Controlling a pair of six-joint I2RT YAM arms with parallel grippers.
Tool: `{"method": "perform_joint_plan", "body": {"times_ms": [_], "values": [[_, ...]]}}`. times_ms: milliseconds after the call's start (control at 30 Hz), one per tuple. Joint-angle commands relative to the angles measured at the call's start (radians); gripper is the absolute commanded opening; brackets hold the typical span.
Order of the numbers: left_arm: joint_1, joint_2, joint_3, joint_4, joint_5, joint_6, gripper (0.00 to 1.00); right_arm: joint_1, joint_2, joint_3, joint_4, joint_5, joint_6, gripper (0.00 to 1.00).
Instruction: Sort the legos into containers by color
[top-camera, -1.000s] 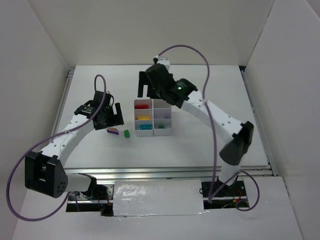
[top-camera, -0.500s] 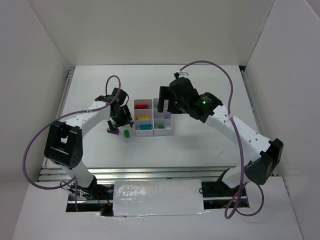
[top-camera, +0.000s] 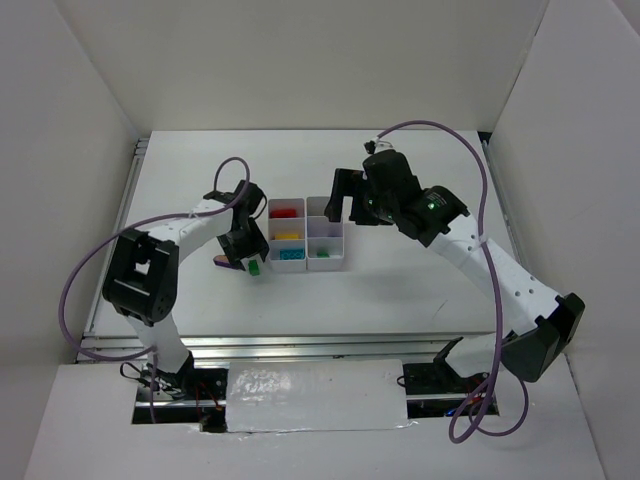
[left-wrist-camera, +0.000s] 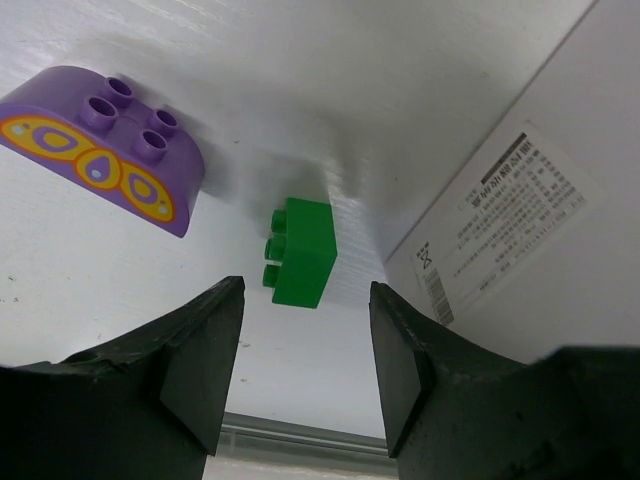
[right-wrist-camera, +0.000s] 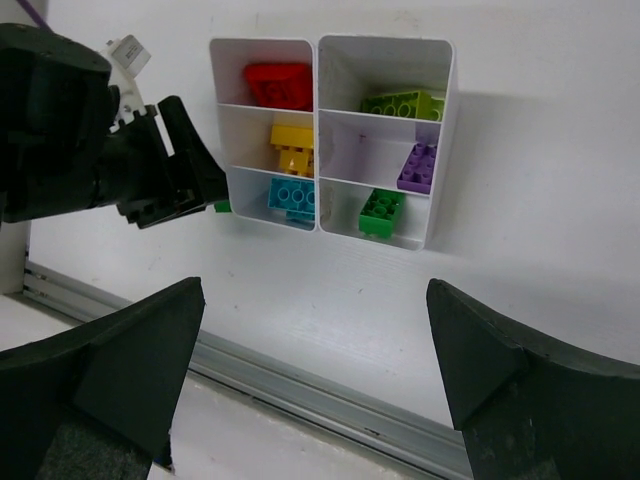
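The white containers (top-camera: 307, 216) stand mid-table. In the right wrist view they hold a red lego (right-wrist-camera: 275, 85), a yellow one (right-wrist-camera: 292, 148), a teal one (right-wrist-camera: 293, 196), two green ones (right-wrist-camera: 403, 103) (right-wrist-camera: 382, 212) and a purple one (right-wrist-camera: 418, 165). A small green lego (left-wrist-camera: 303, 250) and a curved purple lego (left-wrist-camera: 100, 150) lie on the table left of the containers. My left gripper (left-wrist-camera: 305, 335) is open and half narrowed. It sits low over the green lego (top-camera: 254, 267), which lies just beyond its tips. My right gripper (right-wrist-camera: 315, 340) is wide open and holds nothing, hovering by the containers' far right corner.
The container's labelled side wall (left-wrist-camera: 500, 230) stands close to the right of the left gripper's fingers. A metal rail (top-camera: 300, 345) runs along the table's near edge. White walls enclose the left, back and right sides.
The left gripper has swung in toward the containers, dropped over the green lego and narrowed its jaws. The right arm has moved rightward, off the containers' top.
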Motion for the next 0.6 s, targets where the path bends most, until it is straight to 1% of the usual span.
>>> {"method": "perform_joint_plan", "body": {"times_ms": [0, 167, 233, 267, 300, 433, 467, 567], "values": [[-0.006, 0.020, 0.014, -0.015, -0.034, -0.027, 0.65, -0.012, -0.024, 0.012, 0.037, -0.037, -0.027, 1.00], [-0.006, 0.047, 0.016, 0.000, -0.037, -0.018, 0.64, -0.018, -0.026, 0.016, 0.033, -0.046, -0.031, 1.00], [-0.006, 0.054, 0.009, 0.008, -0.040, -0.015, 0.61, -0.020, -0.026, 0.018, 0.031, -0.046, -0.031, 1.00], [-0.006, 0.057, 0.006, 0.011, -0.035, -0.012, 0.56, -0.021, -0.026, 0.019, 0.030, -0.045, -0.029, 1.00], [-0.006, 0.064, 0.005, 0.015, -0.034, -0.009, 0.54, -0.021, -0.026, 0.021, 0.031, -0.043, -0.029, 1.00], [-0.004, 0.084, 0.012, 0.015, -0.028, 0.004, 0.47, -0.024, -0.018, 0.024, 0.033, -0.037, -0.031, 1.00], [-0.006, 0.086, 0.016, 0.015, -0.028, 0.007, 0.43, -0.024, -0.012, 0.024, 0.034, -0.037, -0.032, 1.00], [-0.003, 0.089, 0.013, 0.015, -0.026, 0.016, 0.43, -0.033, 0.002, 0.015, 0.040, -0.034, -0.032, 1.00]]}}
